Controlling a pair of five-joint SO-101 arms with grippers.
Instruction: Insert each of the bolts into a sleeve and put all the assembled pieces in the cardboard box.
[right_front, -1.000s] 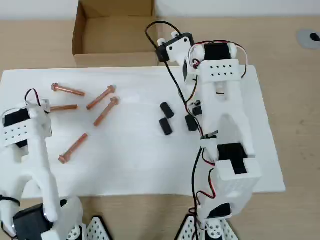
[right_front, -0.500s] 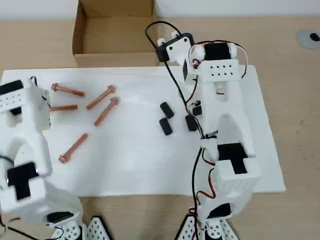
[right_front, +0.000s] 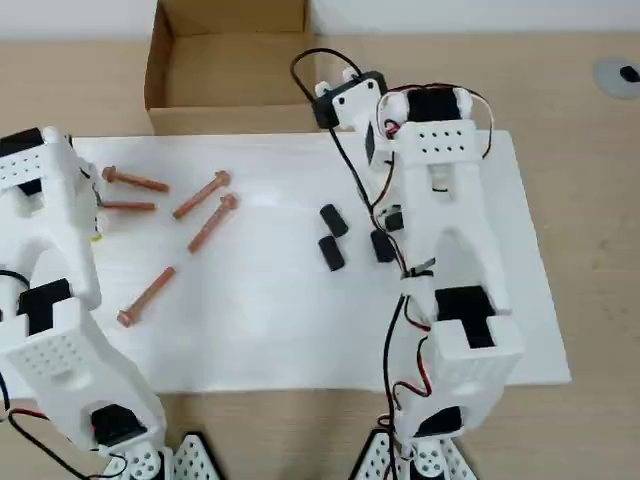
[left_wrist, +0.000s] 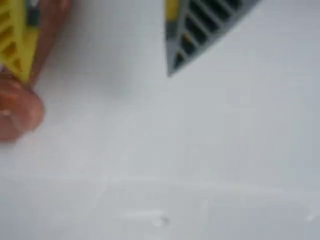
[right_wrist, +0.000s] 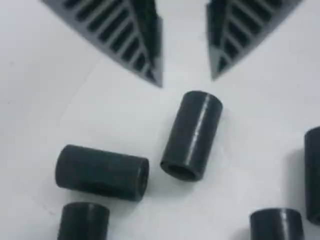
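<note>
White mat (right_front: 270, 330), perhaps paper, on wooden table (right_front: 590, 200), cardboard box (right_front: 230, 118) behind

A white sheet (right_front: 280, 330) covers a wooden table (right_front: 580, 100), perhaps against a wall (right_front: 450, 15).

A robotics lab bench or a maker's desk, by the look of it. The pale wooden worktop (right_front: 580, 200) has a cable grommet (right_front: 617, 76) set into it, as on an office desk. Two white plastic arms (right_front: 450, 250) stand at its near edge, their servos bare and wires (right_front: 389, 350) hanging loose. A white sheet (right_front: 260, 320) marks out the working area, with copper bolts (right_front: 200, 195) and black sleeves (right_front: 331, 252) on it, and a plain box (right_front: 157, 70) just beyond.
</note>
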